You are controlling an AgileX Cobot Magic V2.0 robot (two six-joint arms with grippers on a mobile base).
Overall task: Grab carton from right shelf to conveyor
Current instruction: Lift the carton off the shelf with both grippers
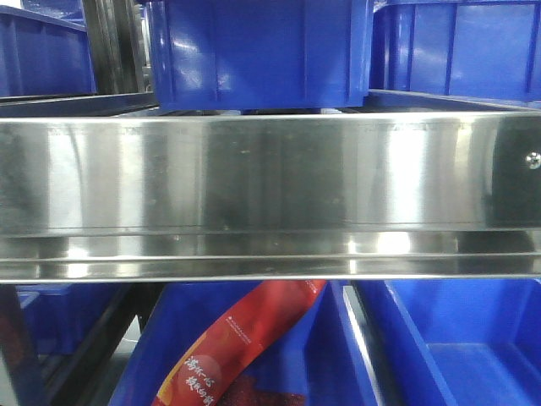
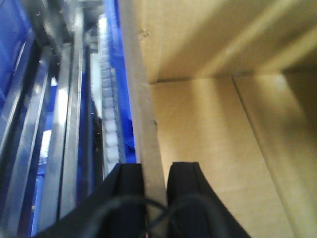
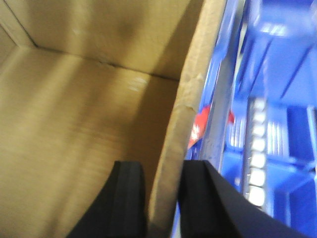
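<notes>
The carton is open-topped brown cardboard. In the left wrist view I see its inside (image 2: pixel 213 124), and my left gripper (image 2: pixel 157 166) is shut on its upright side wall (image 2: pixel 141 99), one finger inside and one outside. In the right wrist view I see its inside (image 3: pixel 74 109), and my right gripper (image 3: pixel 163 166) is shut on the opposite wall (image 3: pixel 190 89) in the same way. The steel shelf lip (image 1: pixel 270 178) with its small screw (image 1: pixel 532 158) fills the front view. The carton and both grippers are hidden in that view. The conveyor is out of view.
Blue plastic bins stand on the shelf (image 1: pixel 262 51) and below it (image 1: pixel 456 338). A red packet (image 1: pixel 245 338) lies in a lower bin. Steel rails and a white roller strip (image 2: pixel 109 99) run left of the carton; blue bins (image 3: pixel 282 49) lie to its right.
</notes>
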